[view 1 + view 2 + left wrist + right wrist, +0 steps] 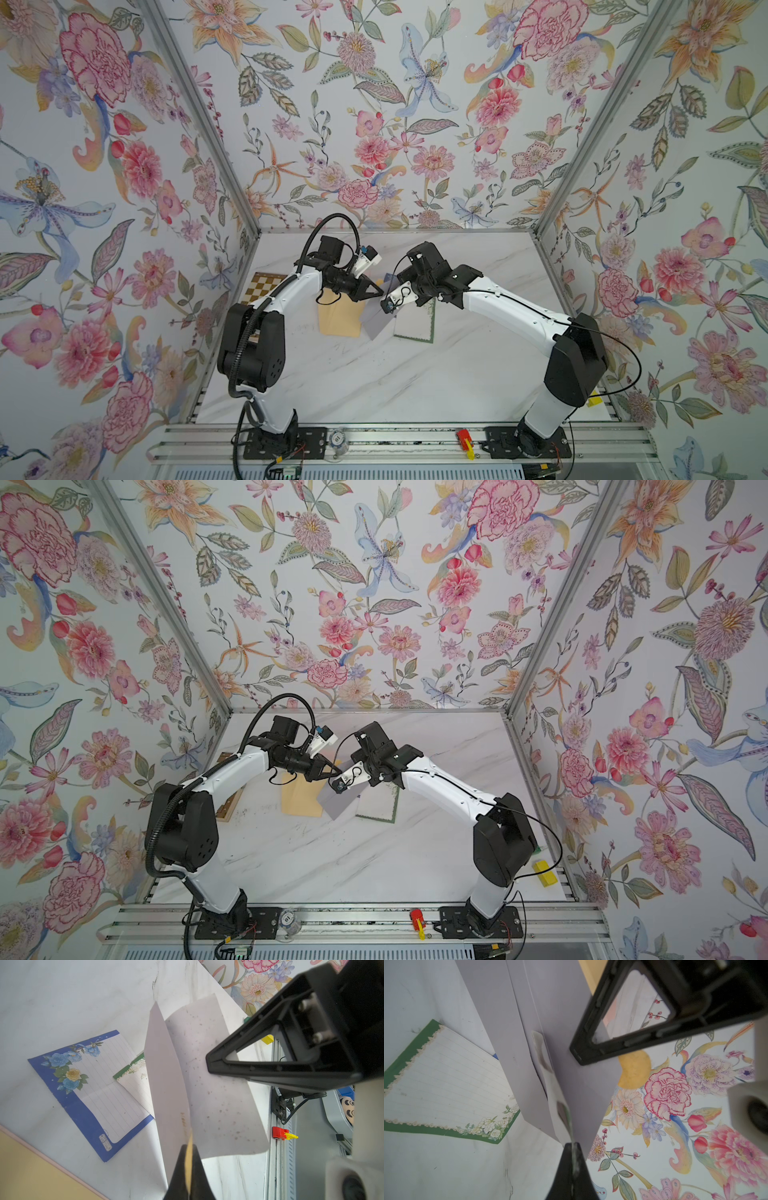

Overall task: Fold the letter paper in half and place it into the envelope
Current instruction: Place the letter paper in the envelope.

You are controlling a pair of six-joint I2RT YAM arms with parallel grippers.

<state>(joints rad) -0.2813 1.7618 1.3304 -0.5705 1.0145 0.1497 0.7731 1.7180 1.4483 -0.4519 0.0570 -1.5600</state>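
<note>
Left gripper and right gripper pinch the folded letter paper aloft. Insertion remains; envelope lies at its 9 o'clock

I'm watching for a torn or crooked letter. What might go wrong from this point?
Both the left gripper and right gripper pinch the lifted sheet close together; pulling apart may tear it. The sheet is only bent, so its halves may fold crooked. It hangs over the envelope and green-edged sheet; lowering may push them.
</note>
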